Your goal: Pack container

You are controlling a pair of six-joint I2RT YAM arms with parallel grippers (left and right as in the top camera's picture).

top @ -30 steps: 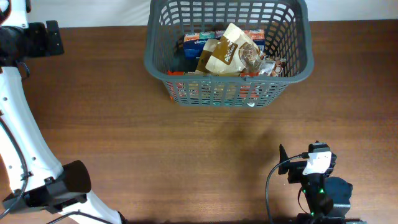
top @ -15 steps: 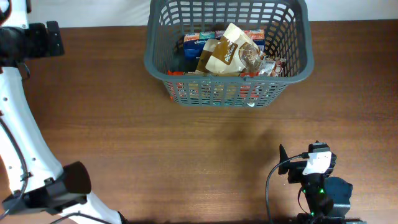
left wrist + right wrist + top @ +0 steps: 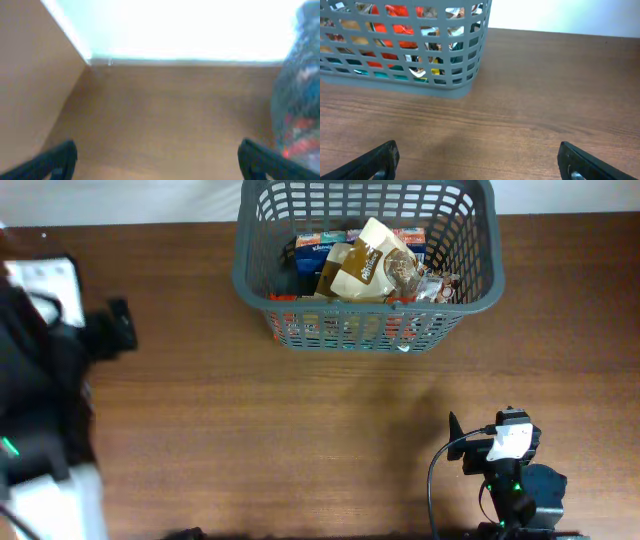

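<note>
Wooden table (image 3: 300, 430); grey lattice container (image 3: 470, 290) holds packets (image 3: 365, 265).

- Dark grey container (image 3: 250, 260), lattice-slotted sides.
- Brown wood-grain worktop (image 3: 300, 420).
- Tan-and-brown packet (image 3: 365, 265); blue packet (image 3: 320, 245).
- Red, teal and yellow wrappers (image 3: 400, 11) behind the slots.

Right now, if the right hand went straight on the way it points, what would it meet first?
The right hand would probably meet the near corner of the grey basket, roughly on its midline; only bare table lies between. Depth is unclear; it might slip past.
</note>
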